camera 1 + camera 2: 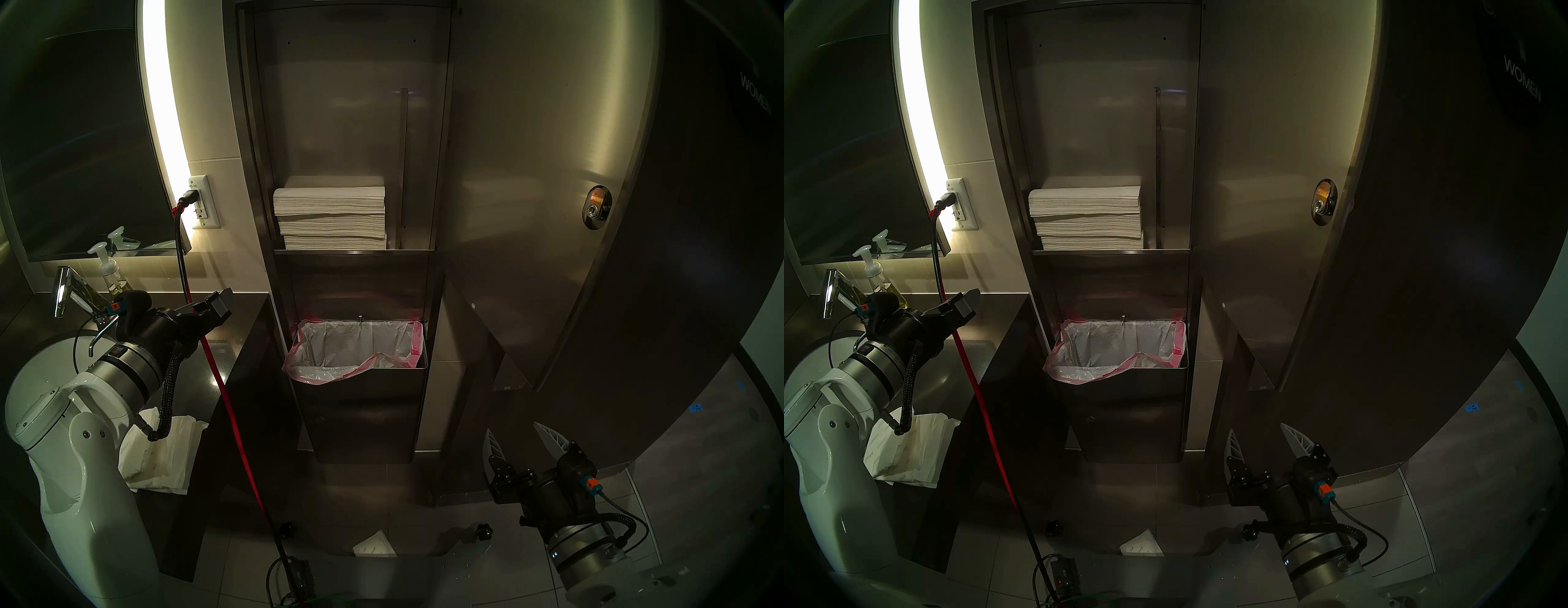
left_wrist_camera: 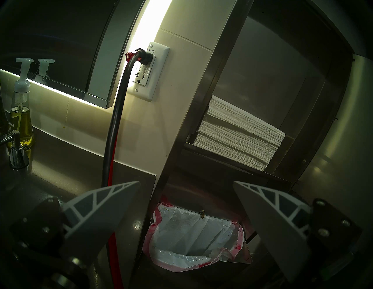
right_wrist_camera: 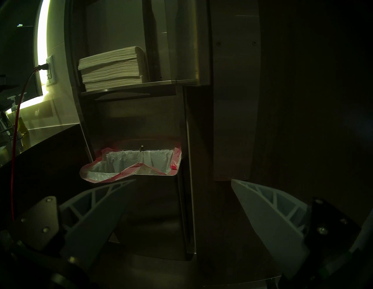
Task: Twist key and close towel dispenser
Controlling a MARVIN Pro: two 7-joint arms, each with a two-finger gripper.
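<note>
Towel dispenser (image 1: pixel 428 127): door (image 1: pixel 530 212) swung wide | no key in door lock | left gripper (image 2: pixel 185 212), right gripper (image 3: pixel 181 201): jaws apart, empty

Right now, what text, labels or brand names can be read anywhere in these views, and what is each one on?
"WOMEN": on the dark sign at upper right.
"P3-10": label at the top of the wall outlet.
"method", first letter cut off: on the soap bottle.
Small plate low on the dispenser door: too small to read.
</note>
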